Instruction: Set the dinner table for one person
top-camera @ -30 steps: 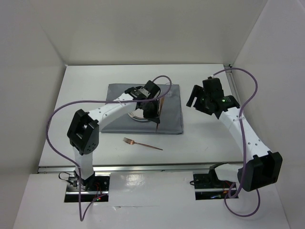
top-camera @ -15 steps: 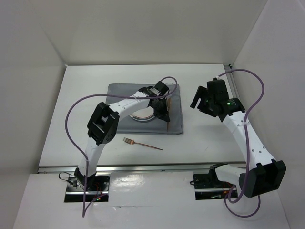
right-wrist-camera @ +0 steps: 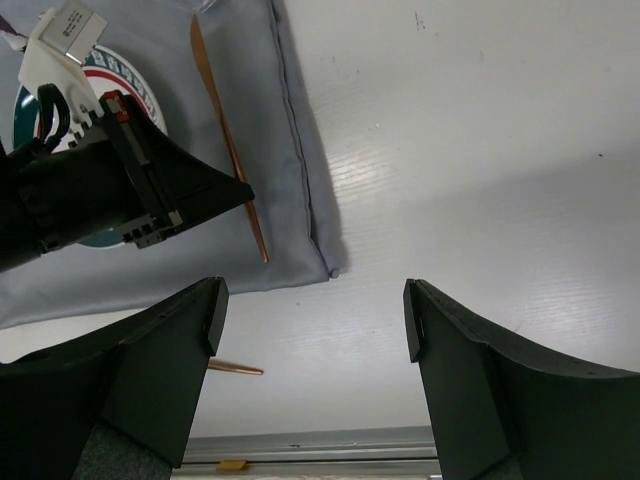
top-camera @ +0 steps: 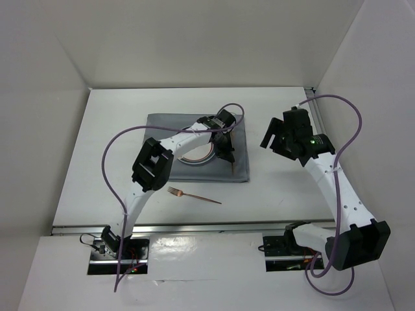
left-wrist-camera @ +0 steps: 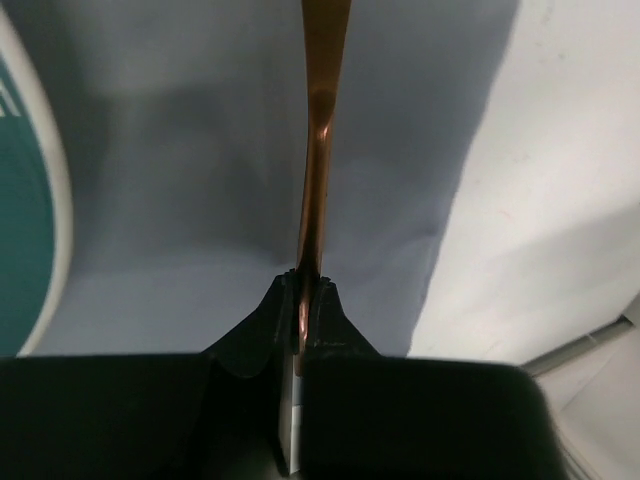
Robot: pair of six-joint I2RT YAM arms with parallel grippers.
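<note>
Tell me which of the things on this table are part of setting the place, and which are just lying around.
Part of the job: grey mat; plate on it; copper knife, pinched in the left gripper; copper fork on the dinner table, off the mat.
Just there: the arms' purple cables.

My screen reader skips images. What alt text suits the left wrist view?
The left pincer is shut on a copper utensil that extends over the grey mat. A plate rim shows at left, white table at right.
</note>
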